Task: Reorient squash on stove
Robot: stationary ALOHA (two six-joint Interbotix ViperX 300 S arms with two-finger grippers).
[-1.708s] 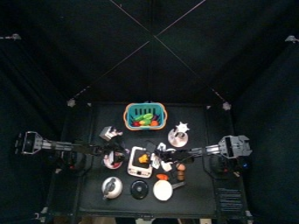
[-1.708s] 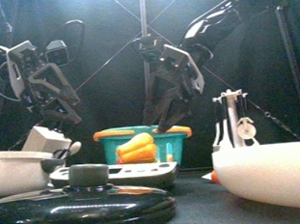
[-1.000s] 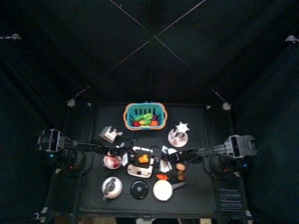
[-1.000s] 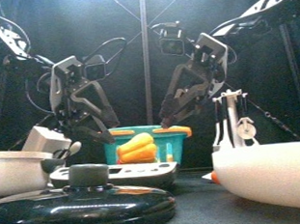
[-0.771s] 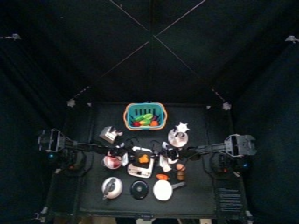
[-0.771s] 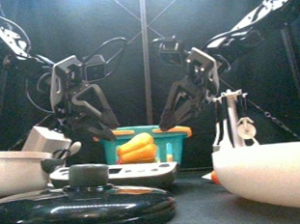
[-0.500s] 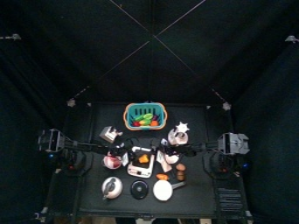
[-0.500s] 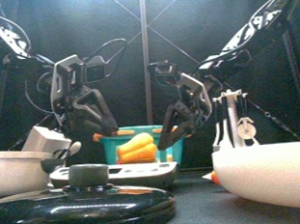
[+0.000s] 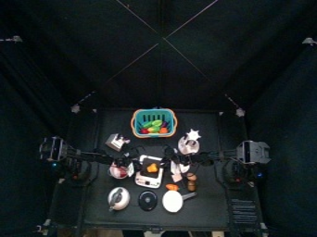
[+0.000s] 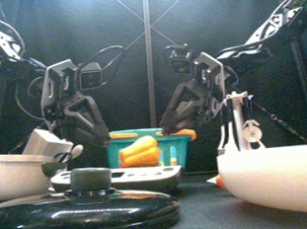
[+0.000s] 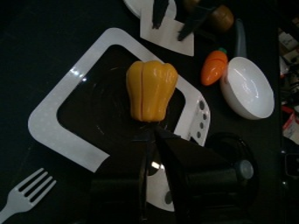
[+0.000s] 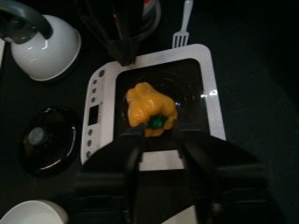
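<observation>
Over the last second or two the left arm has drawn in from the table's side and dropped toward the picture's middle, so that in the top view both arms now meet over the stove (image 9: pixel 140 173) from left and right. In the front view the right arm still hangs low in front of the green basket (image 10: pixel 148 148). I read this as the approach being nearly finished and the grasp about to begin, with no turning done yet. The squash (image 12: pixel 149 105) lies flat on the stove's dark burner area, centre of the right wrist picture, with its green stem end pointing toward the bottom edge. The right gripper (image 12: pixel 159 144) is parted wide, with one jaw to either side of the stem end. It holds nothing, and whether a jaw brushes the squash I cannot tell. The left gripper (image 11: pixel 163 154) hovers just below the squash's narrower end in its own picture. Black on the black burner, it does not show how far it is parted, and it appears to hold nothing.
</observation>
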